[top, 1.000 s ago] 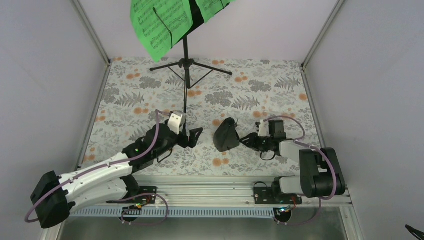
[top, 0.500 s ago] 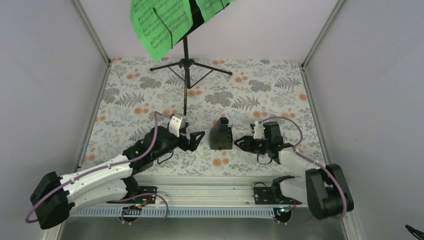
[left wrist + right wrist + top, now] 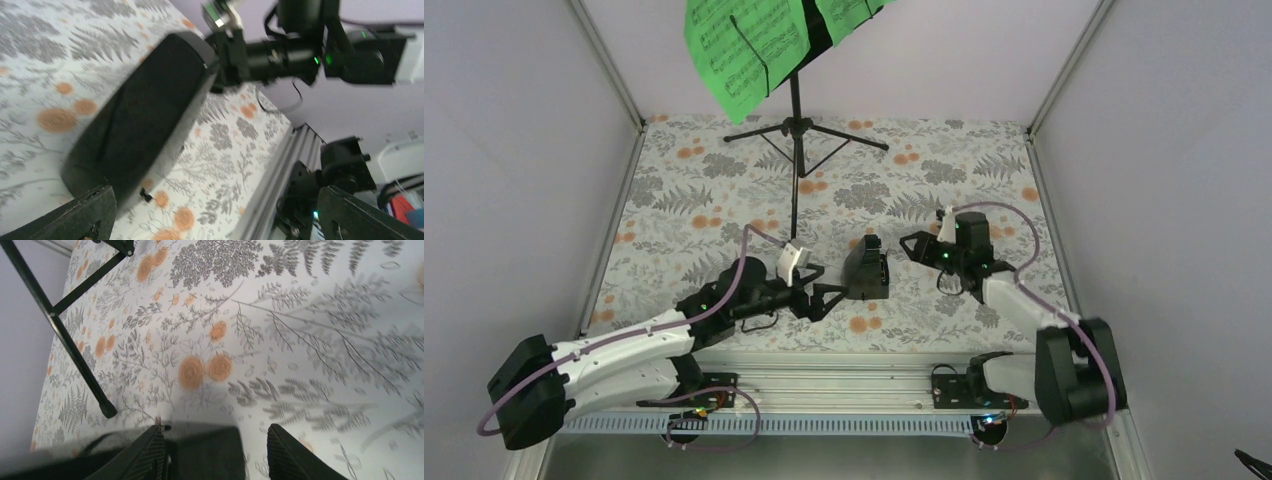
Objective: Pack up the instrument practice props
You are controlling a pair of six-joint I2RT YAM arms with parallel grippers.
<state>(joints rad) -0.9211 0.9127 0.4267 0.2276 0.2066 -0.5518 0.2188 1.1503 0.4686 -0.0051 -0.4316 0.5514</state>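
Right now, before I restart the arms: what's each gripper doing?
Left gripper: jaws open, holding nothing.
Right gripper: jaws open, holding nothing.

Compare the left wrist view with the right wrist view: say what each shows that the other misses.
Left wrist only: the right arm, the metal rail at the table's near edge, and the open left gripper framing the scene. Right wrist only: the music stand, seen as tripod legs, and the open right gripper. Both: the floral tablecloth and the metronome, clear in the left view, only a dark blur between the fingers in the right one.
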